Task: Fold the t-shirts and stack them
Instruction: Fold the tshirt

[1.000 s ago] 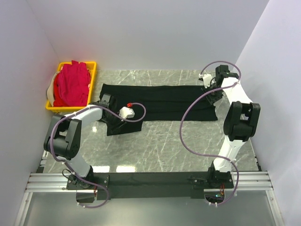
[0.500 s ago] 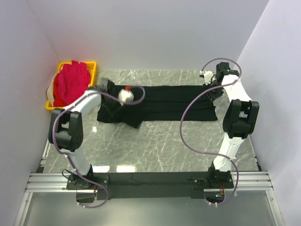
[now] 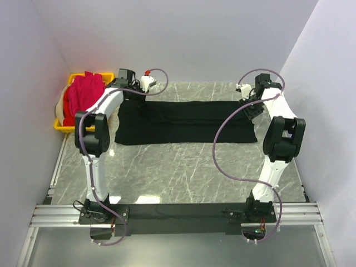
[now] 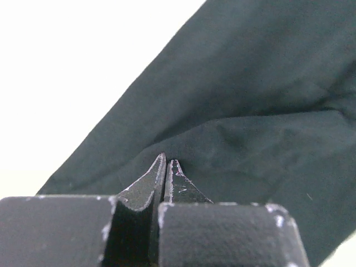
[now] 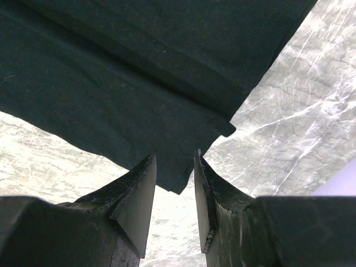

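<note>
A large black t-shirt [image 3: 183, 119] lies as a long flat band across the back of the marble table. My left gripper [image 3: 128, 90] is at its back left corner, shut on a small pucker of the black cloth [image 4: 250, 83]; the fingertips [image 4: 168, 159] press together. My right gripper [image 3: 251, 107] hovers over the shirt's right end, open, and a corner of the black cloth [image 5: 111, 72] shows beyond the gap between its fingers [image 5: 174, 154]. Magenta-pink t-shirts [image 3: 84, 100] are piled at the far left.
A yellow plastic crate [image 3: 107, 76] holds the pink pile against the left wall. Bare marble [image 3: 183, 172] stretches from the shirt to the arm bases. White walls close in the back and both sides. Purple cables loop from both arms.
My left gripper shut on the shirt's near left part and swung it back toward the rear wall. That part is now folded back. The right arm stayed put.
</note>
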`<action>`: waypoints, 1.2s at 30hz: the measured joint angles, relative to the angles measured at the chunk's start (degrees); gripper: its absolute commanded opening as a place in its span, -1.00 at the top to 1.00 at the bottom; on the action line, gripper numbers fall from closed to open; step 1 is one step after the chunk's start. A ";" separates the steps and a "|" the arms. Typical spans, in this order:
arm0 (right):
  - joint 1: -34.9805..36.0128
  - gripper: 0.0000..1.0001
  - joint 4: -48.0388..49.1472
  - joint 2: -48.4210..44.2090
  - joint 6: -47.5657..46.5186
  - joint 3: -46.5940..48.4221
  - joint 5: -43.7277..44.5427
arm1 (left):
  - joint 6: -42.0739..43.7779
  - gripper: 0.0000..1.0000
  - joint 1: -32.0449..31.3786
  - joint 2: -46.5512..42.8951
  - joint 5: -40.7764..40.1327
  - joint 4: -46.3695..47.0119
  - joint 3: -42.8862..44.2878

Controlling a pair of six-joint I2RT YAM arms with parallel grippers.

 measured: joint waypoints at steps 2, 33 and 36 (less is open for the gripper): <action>0.02 0.19 -0.11 0.35 0.02 0.28 0.00 | -1.31 0.99 0.07 2.40 -0.63 1.11 1.55; 1.86 0.10 -1.22 3.82 4.44 4.20 -5.16 | -20.59 0.01 2.32 12.17 -0.61 8.20 8.70; 4.39 0.17 0.11 3.80 6.27 4.20 -6.58 | -23.82 -0.02 5.31 9.90 4.09 9.25 5.92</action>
